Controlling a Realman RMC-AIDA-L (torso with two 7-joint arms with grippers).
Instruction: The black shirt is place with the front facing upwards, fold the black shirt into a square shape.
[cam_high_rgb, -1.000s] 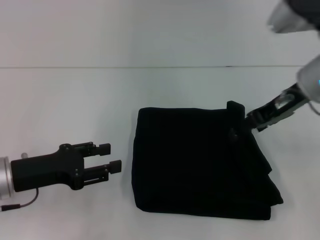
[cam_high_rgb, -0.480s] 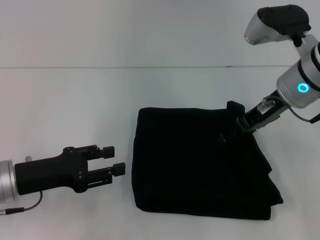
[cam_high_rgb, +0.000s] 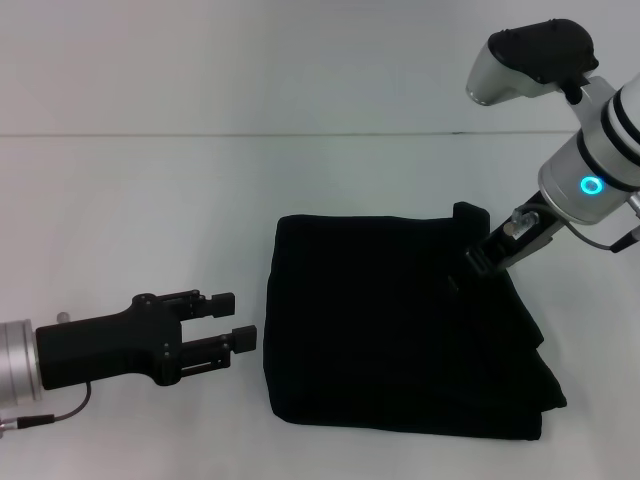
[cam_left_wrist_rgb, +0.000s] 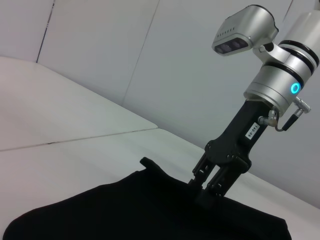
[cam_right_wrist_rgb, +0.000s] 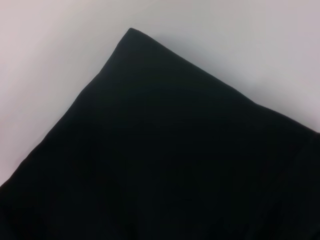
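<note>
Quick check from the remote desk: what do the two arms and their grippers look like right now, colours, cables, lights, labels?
The left gripper is black and boxy with two parallel fingers, on a silver wrist with a thin cable trailing below. The right gripper is black too, its neck carrying a small white label. Above it sit a silver wrist with black bands, a glowing cyan ring light, a looping cable and a silver, black-capped housing.

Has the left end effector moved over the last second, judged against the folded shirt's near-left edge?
Yes. The left end effector has crept toward the black shirt, narrowing the strip of table between its open fingertips and the shirt's left edge; it remains short of touching.
</note>
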